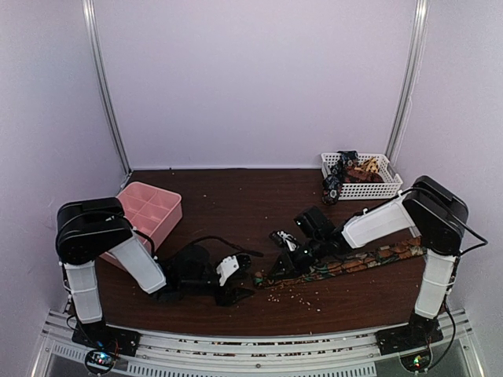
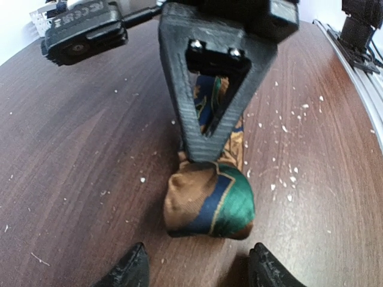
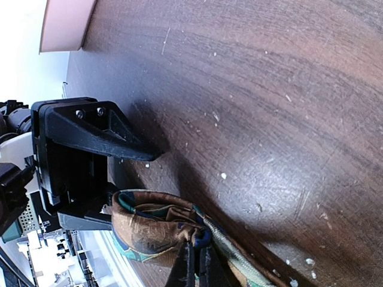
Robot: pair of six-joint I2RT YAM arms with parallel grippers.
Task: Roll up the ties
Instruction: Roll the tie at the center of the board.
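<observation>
1. Right gripper [image 3: 196, 254]: I read its fingers as closed tight, pinching the tie [image 2: 209, 200] just behind its folded end; the cloth wrinkles gather toward the fingertips.
2. Left gripper [image 2: 197, 270]: its fingers stand apart and hold nothing. The folded end lies just ahead of the gap between them, not touching either finger.
3. The tie is patterned in brown, dark blue and green. Its near end is bunched into a small lump; the rest runs flat across the table [image 2: 78, 167] toward the base of the right arm.
4. The two grippers face each other over the folded end, near the middle of the table's near half.
5. Pale crumbs [image 1: 302, 297] are scattered on the dark wood around the tie.
6. A pink box [image 1: 149, 210] with compartments sits at the left, beside the left arm. A white basket [image 1: 376, 188] at the far right holds other ties [image 1: 342, 174] in a dark bunch.
</observation>
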